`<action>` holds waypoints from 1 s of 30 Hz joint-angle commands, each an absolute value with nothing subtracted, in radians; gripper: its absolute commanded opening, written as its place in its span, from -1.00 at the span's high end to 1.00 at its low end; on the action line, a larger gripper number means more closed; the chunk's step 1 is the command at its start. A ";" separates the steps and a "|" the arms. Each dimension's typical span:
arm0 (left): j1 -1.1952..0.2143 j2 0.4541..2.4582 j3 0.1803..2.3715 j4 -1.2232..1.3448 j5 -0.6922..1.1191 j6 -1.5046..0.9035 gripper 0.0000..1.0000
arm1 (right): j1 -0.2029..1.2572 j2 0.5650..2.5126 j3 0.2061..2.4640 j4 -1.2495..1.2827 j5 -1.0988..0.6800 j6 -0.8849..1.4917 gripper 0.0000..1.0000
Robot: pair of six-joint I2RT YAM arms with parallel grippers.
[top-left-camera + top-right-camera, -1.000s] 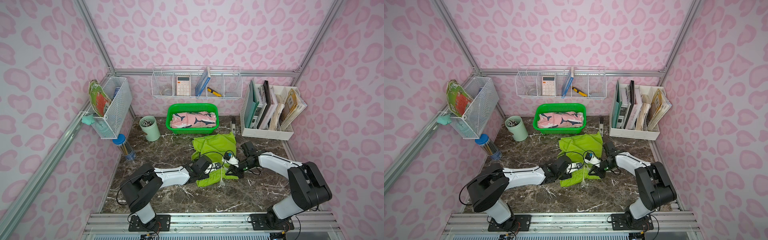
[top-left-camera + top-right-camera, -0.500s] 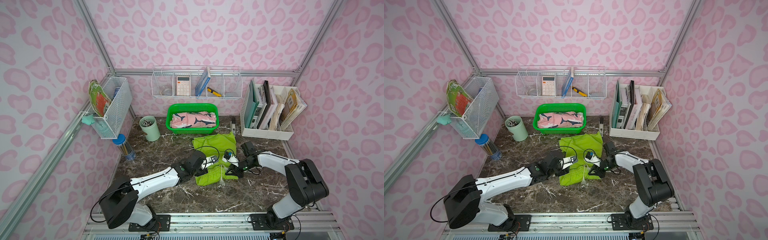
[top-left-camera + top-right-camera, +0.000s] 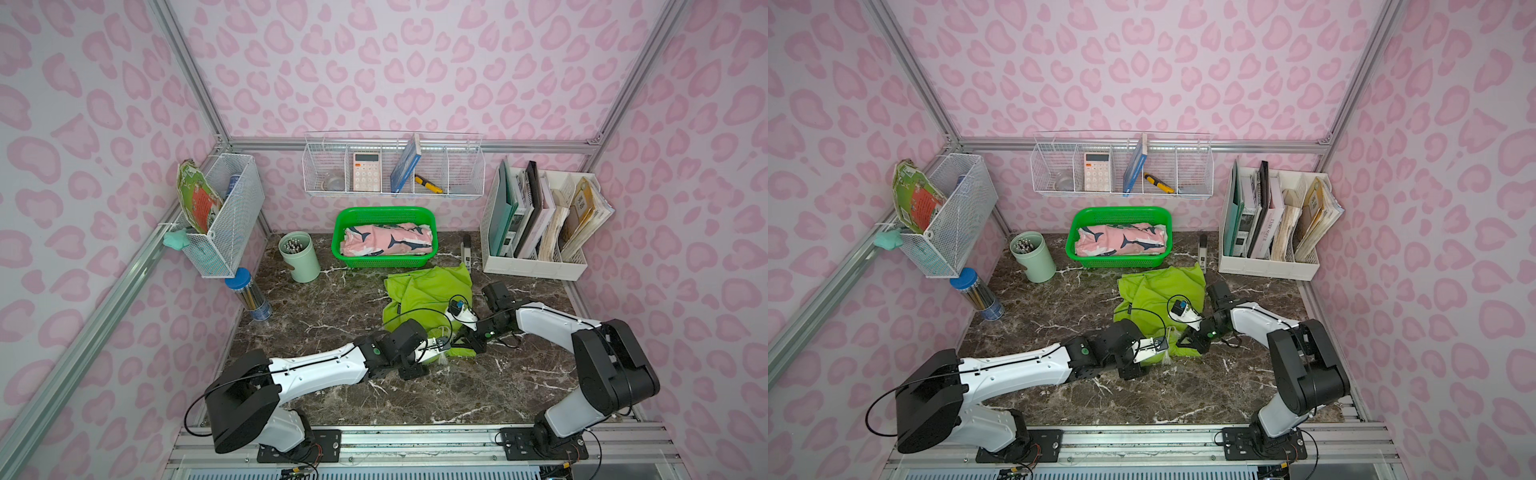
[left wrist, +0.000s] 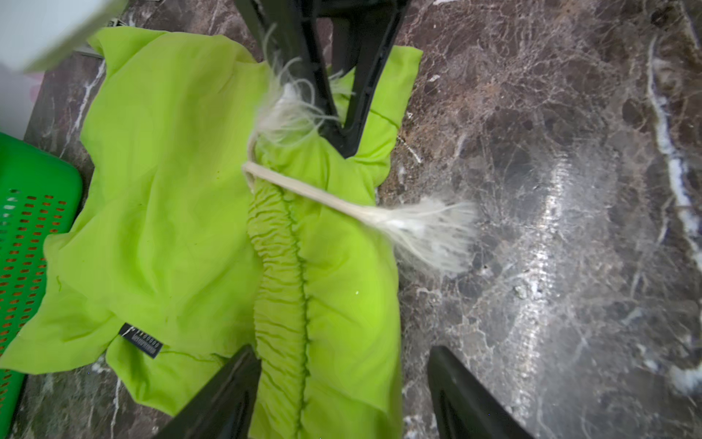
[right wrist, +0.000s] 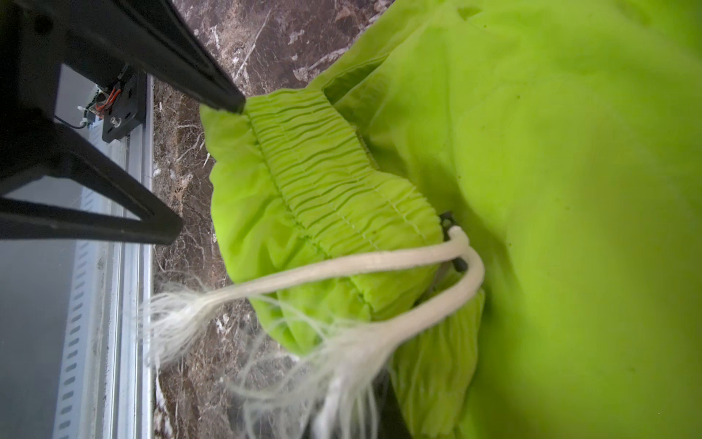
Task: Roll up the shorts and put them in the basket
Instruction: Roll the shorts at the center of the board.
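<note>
From the right wrist camera I can barely find the right pincer (image 4: pixel 343 146); its tips are buried in cloth and the nearest fabric is a blur. The left wrist camera shows it better: fingers drawn together to a point, nipping a bunched fold of the lime green shorts (image 3: pixel 428 291), which lie crumpled on the dark veined marble surface (image 3: pixel 332 324) under both pincers. The ribbed, gathered waistband (image 4: pixel 277 266) runs from that nip toward my left pincer (image 4: pixel 343 351), whose fingers stand apart, one over the cloth and one over bare stone. A white drawstring (image 4: pixel 315 190) crosses the band, both ends frayed into tufts. A small dark label (image 4: pixel 140 340) is unreadable. Both forearms reach low and nearly flat, meeting tip to tip. Beyond them the pink shark-print shorts (image 3: pixel 388 241) sit rolled in a green perforated basket (image 3: pixel 384 214).
</note>
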State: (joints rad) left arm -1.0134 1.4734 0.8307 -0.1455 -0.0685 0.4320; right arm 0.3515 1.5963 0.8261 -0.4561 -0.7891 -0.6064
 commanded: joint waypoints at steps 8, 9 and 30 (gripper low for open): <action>-1.016 1.645 0.860 -0.087 -0.126 0.389 -0.24 | 0.356 1.582 0.813 -0.426 -0.787 -0.598 1.00; -1.013 1.660 0.866 -0.081 -0.128 0.382 -0.10 | 0.359 1.579 0.811 -0.425 -0.790 -0.601 1.00; -0.732 1.775 1.228 -0.671 0.525 0.375 1.00 | 0.386 1.244 0.648 -0.191 -0.520 -0.598 -0.28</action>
